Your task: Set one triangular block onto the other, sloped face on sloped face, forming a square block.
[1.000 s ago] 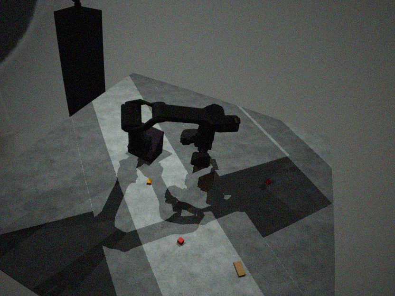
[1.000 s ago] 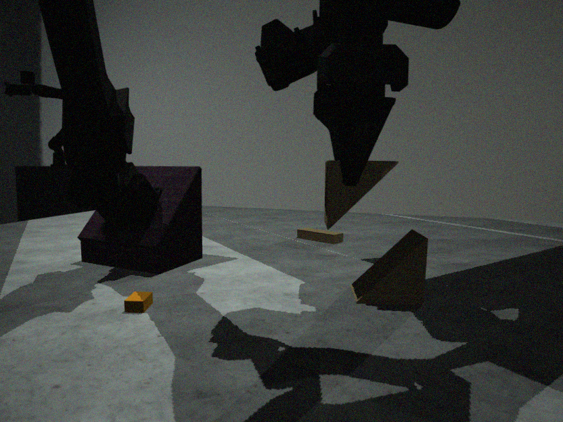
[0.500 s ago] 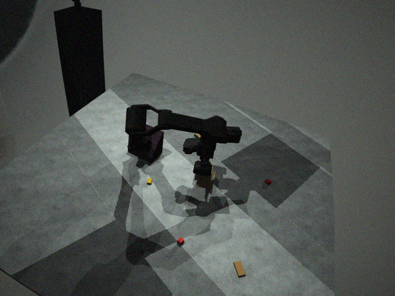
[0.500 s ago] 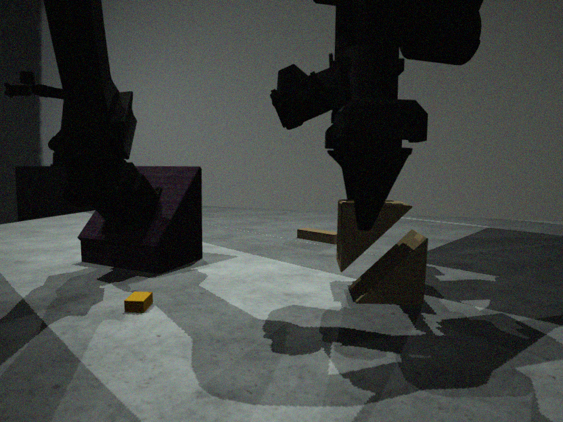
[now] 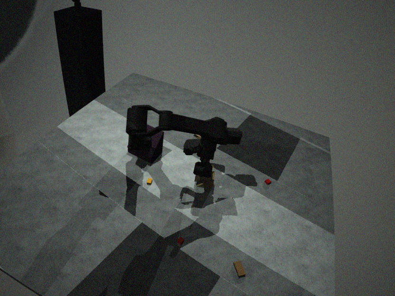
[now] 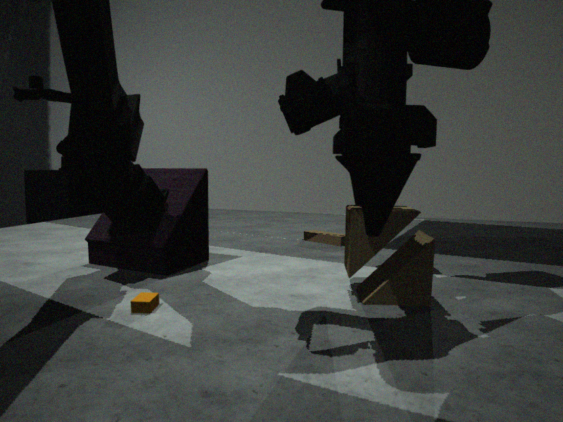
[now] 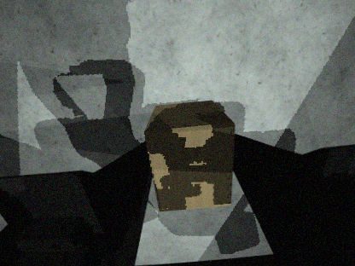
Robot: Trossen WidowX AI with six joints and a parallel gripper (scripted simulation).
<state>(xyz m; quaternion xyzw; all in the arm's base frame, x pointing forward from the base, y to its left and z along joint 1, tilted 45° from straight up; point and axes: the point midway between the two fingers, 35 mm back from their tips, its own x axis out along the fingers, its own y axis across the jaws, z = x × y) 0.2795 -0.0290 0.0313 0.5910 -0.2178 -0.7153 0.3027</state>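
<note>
Wooden upper wedge (image 6: 361, 238) (image 7: 192, 158), grasped by the gripper (image 6: 373, 235) (image 7: 189, 141), hangs above the lower wedge (image 6: 407, 276), slopes facing, well inside the tabletop's edges (image 5: 271, 248).

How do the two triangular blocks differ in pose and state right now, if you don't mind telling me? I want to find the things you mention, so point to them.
The upper block (image 6: 361, 231) (image 7: 192, 158) is held in the gripper (image 6: 373, 233), while the lower block (image 6: 404, 272) rests on the table (image 6: 227, 372). The upper block's sloped face points down; the lower block's points up. Both are brown wedges.
</note>
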